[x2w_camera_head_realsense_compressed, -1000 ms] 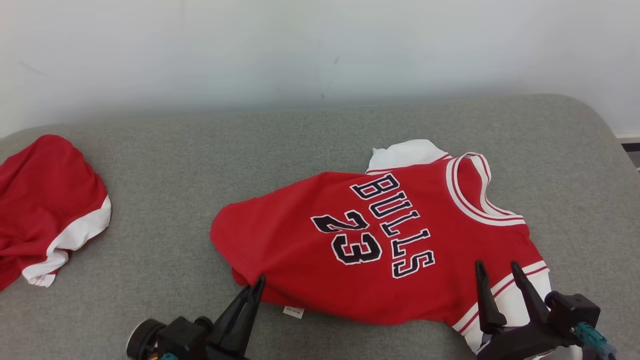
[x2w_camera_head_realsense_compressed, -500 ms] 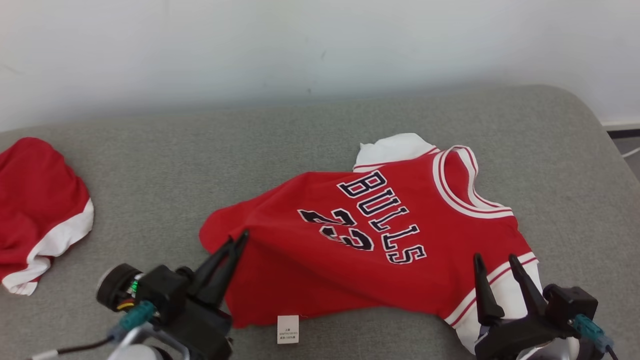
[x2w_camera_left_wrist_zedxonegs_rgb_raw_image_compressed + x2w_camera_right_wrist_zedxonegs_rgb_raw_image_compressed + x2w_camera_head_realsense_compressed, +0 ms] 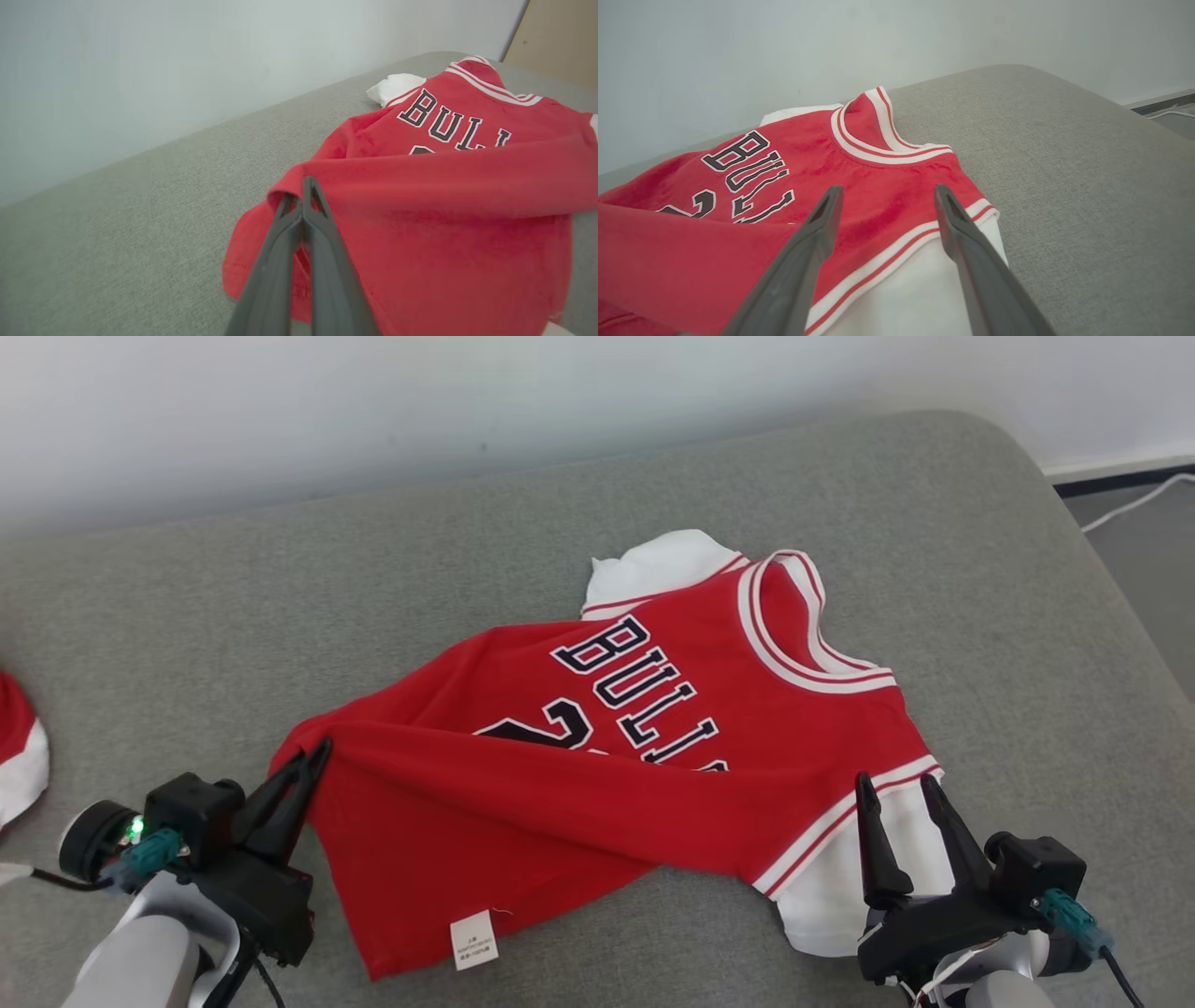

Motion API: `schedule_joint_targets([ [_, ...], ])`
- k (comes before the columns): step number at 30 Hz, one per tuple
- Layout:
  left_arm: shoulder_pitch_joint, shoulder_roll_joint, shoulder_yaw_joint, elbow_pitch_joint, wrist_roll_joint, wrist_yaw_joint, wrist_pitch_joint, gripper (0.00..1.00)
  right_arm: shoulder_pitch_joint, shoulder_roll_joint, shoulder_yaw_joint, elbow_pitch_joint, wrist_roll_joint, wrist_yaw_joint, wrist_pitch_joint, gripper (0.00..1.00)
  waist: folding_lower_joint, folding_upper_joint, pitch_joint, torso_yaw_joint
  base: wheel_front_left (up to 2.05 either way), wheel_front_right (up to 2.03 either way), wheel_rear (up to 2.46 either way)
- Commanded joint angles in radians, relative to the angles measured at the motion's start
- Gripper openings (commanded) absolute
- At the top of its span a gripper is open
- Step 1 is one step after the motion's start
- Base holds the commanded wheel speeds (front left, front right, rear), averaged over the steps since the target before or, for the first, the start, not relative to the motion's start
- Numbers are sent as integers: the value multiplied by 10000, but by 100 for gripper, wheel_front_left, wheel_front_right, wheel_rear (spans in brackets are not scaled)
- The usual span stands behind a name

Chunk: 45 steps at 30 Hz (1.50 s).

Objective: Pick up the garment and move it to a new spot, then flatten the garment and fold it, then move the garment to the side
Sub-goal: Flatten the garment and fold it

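The garment [image 3: 597,756] is a red jersey with white trim and dark "BULLS" lettering, lying on the grey cushion [image 3: 373,607]. Its lower hem is lifted and folded over, hiding part of the number. My left gripper [image 3: 317,754] is shut on the garment's hem corner; the left wrist view shows red cloth pinched at the left gripper [image 3: 301,186] tips. My right gripper [image 3: 894,784] stands open above the white sleeve [image 3: 840,887], and in the right wrist view the right gripper [image 3: 887,193] has its fingers spread over the garment [image 3: 752,210] shoulder, holding nothing.
A second red and white cloth [image 3: 17,756] lies at the cushion's far left edge. A white wall [image 3: 373,401] runs behind. The cushion's right edge drops to a floor with a white cable [image 3: 1134,499]. A white label [image 3: 472,940] hangs at the hem.
My left gripper has lifted the hem corner and drawn it up and over the jersey, folding the lower part and covering the number. The head camera has turned right and down. My right gripper has moved a little, still open.
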Motion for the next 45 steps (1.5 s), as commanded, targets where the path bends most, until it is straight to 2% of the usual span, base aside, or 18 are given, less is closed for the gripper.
schedule_joint_targets([
  [1,-143,78,-24,258,-23,13,-218,2,-83,17,26,82,70,-2,-63,100,-1,-1,252,-297,0,0,0],
  [2,-198,73,-77,515,-86,13,-296,7,-120,32,37,133,71,-2,-101,100,-1,-1,253,-321,0,0,0],
  [3,-257,100,-150,696,-54,13,-401,33,-151,37,43,185,77,-2,-129,100,-1,-1,247,-337,0,0,0],
  [4,-317,87,-192,870,-51,13,-515,87,-160,37,35,229,85,-2,-133,100,-1,-1,230,-339,0,0,0],
  [5,-329,34,-232,1040,-66,13,-611,100,-140,19,5,272,92,-2,-148,100,-1,-1,197,-322,0,0,0],
  [8,-274,-89,-242,1352,-118,39,-874,100,-77,-55,-74,367,64,-2,-218,100,-1,-1,30,-194,0,0,0],
  [12,166,-316,22,1310,-311,327,-1130,100,11,-105,-138,358,-3,-2,-243,100,-1,-1,-252,76,0,0,0],
  [17,1331,-801,473,178,-535,1005,-1264,100,281,-234,-421,241,-87,-2,-272,100,-1,-1,-591,628,0,0,0],
  [20,1980,-1114,595,-580,-481,1228,-1256,100,400,-322,-608,131,-126,-2,-263,100,-1,-1,-663,910,0,0,0],
  [27,2993,-1775,408,-1374,-296,1269,-1264,100,673,-447,-865,-164,-211,-2,-39,100,-1,-1,-766,1428,0,0,0],
  [36,3511,-2305,172,-766,-193,1063,-1264,100,722,-359,-897,-463,-326,-2,230,100,-1,-1,-731,1451,0,0,0],
  [39,3501,-2461,382,-817,-159,1094,-1266,100,740,-352,-920,-491,-295,-2,240,100,-1,-1,-699,1383,0,0,0],
  [45,3793,-2766,1364,-1648,208,1505,-1265,100,828,-397,-1024,-584,-311,-2,75,100,-1,-1,-713,1301,0,0,0],
])
